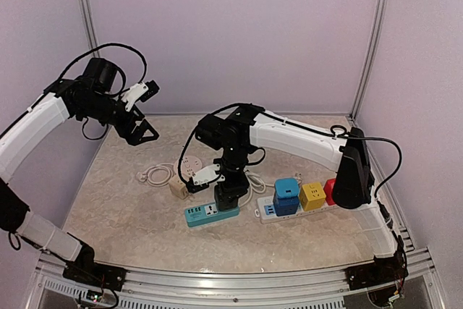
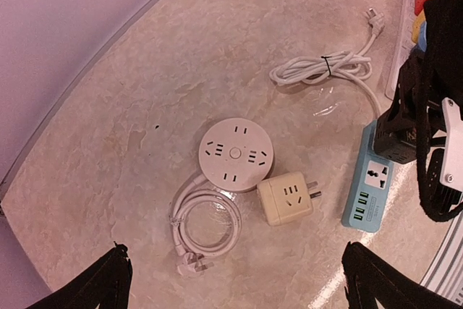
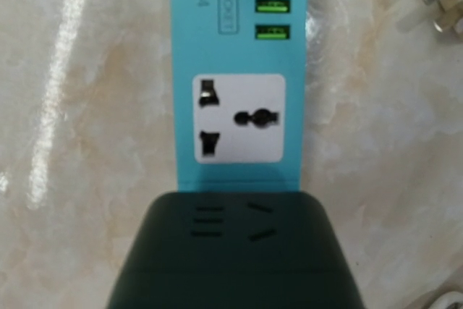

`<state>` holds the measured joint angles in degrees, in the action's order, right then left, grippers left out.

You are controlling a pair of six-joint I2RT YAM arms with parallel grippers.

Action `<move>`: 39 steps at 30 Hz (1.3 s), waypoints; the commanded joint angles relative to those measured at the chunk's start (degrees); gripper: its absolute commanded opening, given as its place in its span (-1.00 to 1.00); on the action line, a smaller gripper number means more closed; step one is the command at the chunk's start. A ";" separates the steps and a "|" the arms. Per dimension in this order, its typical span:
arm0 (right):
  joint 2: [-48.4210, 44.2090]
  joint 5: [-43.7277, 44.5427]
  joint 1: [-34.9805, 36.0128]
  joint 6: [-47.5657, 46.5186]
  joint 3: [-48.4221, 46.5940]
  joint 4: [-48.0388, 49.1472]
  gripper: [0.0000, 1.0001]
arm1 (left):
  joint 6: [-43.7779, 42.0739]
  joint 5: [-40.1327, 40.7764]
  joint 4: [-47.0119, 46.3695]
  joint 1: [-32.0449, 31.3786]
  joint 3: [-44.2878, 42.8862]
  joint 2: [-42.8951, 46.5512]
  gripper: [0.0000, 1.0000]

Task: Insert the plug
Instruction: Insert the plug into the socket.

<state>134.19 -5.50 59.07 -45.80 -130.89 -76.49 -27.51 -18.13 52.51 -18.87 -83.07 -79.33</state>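
Note:
The plug is a dark green cube adapter (image 3: pixel 235 251), and my right gripper (image 1: pixel 227 190) is shut on it from above. The cube fills the bottom of the right wrist view and hides the fingers. It sits over the near end of a teal power strip (image 3: pixel 239 70), just short of the strip's white universal socket (image 3: pixel 239 117). Its prongs are hidden. In the top view the cube (image 1: pixel 227 199) covers the right end of the strip (image 1: pixel 201 214). My left gripper (image 1: pixel 142 131) hangs open high at the left, its fingers (image 2: pixel 108 284) wide apart above the table.
A round white socket (image 2: pixel 235 153) with a coiled cord (image 2: pixel 206 222) and a cream cube adapter (image 2: pixel 284 198) lie left of the teal strip. Another bundled white cable (image 2: pixel 325 69) lies behind. A white strip (image 1: pixel 318 209) carries blue (image 1: pixel 286 197), yellow (image 1: pixel 312 195) and red (image 1: pixel 330 191) cubes.

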 commanded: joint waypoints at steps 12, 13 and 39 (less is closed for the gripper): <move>1.16 1.48 -0.27 0.63 1.96 -4.90 -1.00 | -1.15 0.37 1.50 -0.86 -2.17 -0.70 0.98; 1.50 1.77 -0.25 0.63 1.98 -5.00 -1.00 | -1.22 0.34 1.51 -0.87 -2.15 -0.68 0.98; -5.83 1.93 -0.62 2.32 1.43 -3.34 -1.00 | -1.57 0.78 1.93 -1.05 -2.47 -0.86 0.98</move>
<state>132.77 -3.75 58.96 -43.92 -128.81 -75.85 -28.56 -17.52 53.36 -19.44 -83.92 -79.61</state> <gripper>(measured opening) 0.558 0.988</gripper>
